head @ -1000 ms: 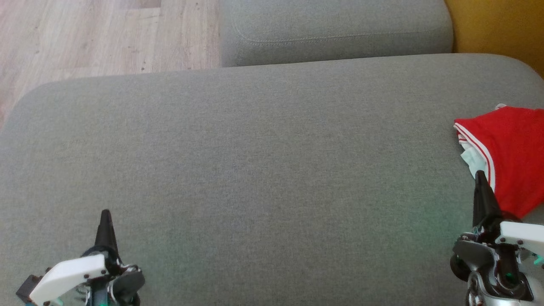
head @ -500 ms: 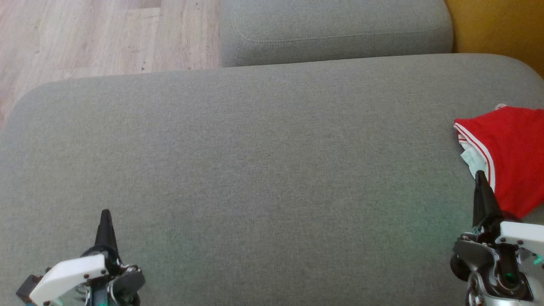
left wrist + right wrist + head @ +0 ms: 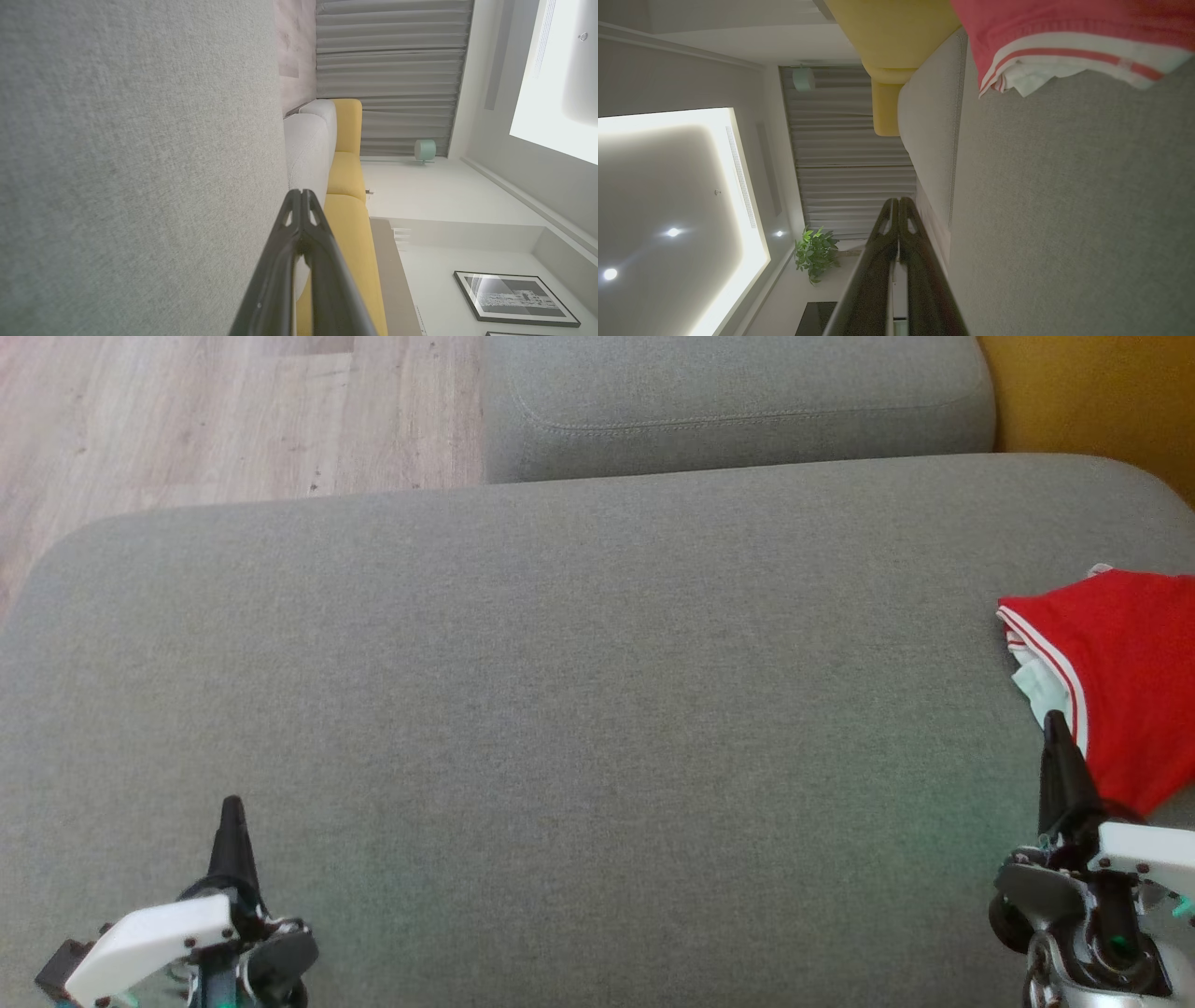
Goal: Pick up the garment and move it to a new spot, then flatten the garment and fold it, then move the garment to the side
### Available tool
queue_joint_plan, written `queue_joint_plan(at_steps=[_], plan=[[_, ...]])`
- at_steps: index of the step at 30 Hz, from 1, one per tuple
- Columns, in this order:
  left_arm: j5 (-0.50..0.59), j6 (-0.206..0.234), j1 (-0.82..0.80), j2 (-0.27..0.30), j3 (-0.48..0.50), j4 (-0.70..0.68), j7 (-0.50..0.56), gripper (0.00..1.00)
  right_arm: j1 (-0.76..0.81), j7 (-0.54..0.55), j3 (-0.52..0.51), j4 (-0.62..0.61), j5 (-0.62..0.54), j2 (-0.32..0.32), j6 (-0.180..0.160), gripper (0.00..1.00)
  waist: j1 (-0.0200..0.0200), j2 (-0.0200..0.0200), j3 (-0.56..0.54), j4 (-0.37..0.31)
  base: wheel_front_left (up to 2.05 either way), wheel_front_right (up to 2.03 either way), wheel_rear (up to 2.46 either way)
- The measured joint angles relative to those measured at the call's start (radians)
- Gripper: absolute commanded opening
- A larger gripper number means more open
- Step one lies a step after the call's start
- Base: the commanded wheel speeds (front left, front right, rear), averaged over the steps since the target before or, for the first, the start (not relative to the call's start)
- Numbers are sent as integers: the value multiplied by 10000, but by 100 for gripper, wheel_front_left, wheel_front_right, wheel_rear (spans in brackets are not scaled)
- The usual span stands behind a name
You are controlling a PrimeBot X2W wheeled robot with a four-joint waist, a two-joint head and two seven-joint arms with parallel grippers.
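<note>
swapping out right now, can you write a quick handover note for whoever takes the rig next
left gripper: shut, empty, over the near left of the grey cushion.
right gripper: shut, empty, tip close beside the near edge of the red garment; whether it touches cannot be told.
red garment: lies compact, apparently folded, at the cushion's right edge, partly cut off by the head view.
Done: going by how it lies, the fold and the move to the side look finished.
Left: probably only a check of the part out of frame.
</note>
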Motion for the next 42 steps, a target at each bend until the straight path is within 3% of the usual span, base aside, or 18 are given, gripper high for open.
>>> queue_joint_plan(at_steps=[42], plan=[[0, 0, 0, 0, 0, 0, 0, 0, 0, 0, 0, 0, 0, 0, 0, 0, 0, 0, 0, 0, 0, 0, 0]])
